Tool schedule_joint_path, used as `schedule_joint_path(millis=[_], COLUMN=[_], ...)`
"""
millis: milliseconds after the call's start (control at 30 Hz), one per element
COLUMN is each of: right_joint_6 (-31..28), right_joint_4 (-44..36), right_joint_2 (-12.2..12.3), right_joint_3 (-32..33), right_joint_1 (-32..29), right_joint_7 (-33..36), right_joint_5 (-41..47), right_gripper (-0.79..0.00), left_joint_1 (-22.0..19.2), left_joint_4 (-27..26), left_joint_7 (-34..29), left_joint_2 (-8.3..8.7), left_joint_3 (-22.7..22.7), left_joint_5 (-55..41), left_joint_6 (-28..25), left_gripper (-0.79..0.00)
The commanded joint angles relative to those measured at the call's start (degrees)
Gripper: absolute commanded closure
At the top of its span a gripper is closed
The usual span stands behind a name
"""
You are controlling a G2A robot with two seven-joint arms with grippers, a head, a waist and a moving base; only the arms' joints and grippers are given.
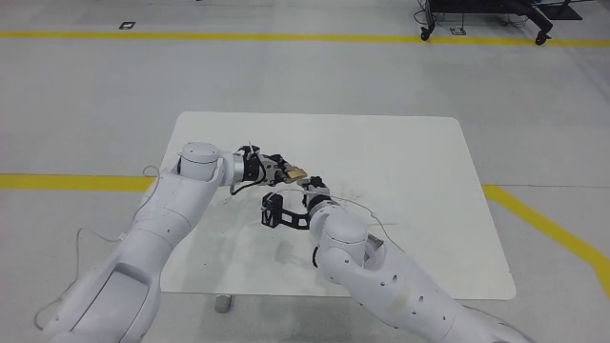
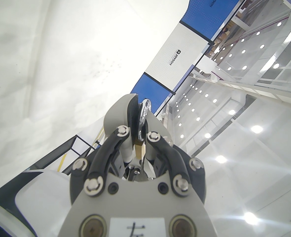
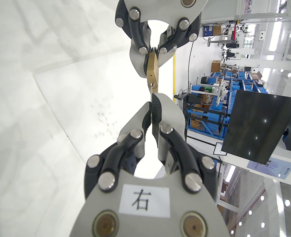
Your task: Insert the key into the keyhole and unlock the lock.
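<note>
A small brass padlock (image 3: 152, 71) is held in the air above the white table (image 1: 410, 171) by my left gripper (image 3: 152, 61), which is shut on the lock body. In the left wrist view the brass body (image 2: 140, 150) sits between the fingers, with a silver metal part (image 2: 143, 114) above it. My right gripper (image 3: 152, 103) faces it tip to tip and is shut on the key (image 3: 151, 90). The short silver blade meets the keyhole in the lock's end face. From above, the lock (image 1: 296, 171) sits between the left gripper (image 1: 278, 166) and the right gripper (image 1: 307, 188).
The table edge (image 1: 315, 114) runs along the far side, with open floor and yellow lines (image 1: 286, 36) beyond. A dark cart (image 1: 486, 0) stands far off at the back right. A thin cable (image 1: 376, 217) trails from the right arm over the tabletop.
</note>
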Motion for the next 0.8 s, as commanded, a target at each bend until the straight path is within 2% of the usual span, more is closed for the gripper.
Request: schedule_joint_path(millis=[0, 767], right_joint_6=[-0.09, -1.14], right_joint_4=[0.21, 2.65], right_joint_2=[-0.24, -2.82], right_joint_3=[0.01, 0.40], right_joint_1=[0.09, 0.80], right_joint_7=[0.11, 1.16], right_joint_5=[0.12, -1.08], right_gripper=[0.000, 0.000], left_joint_1=[0.03, 0.48], left_joint_4=[0.02, -0.44], left_joint_7=[-0.04, -1.11], left_joint_2=[-0.05, -0.29], left_joint_3=[-0.04, -0.69], left_joint_5=[0.06, 0.81], left_joint_6=[-0.02, 0.04], left_gripper=[0.000, 0.000])
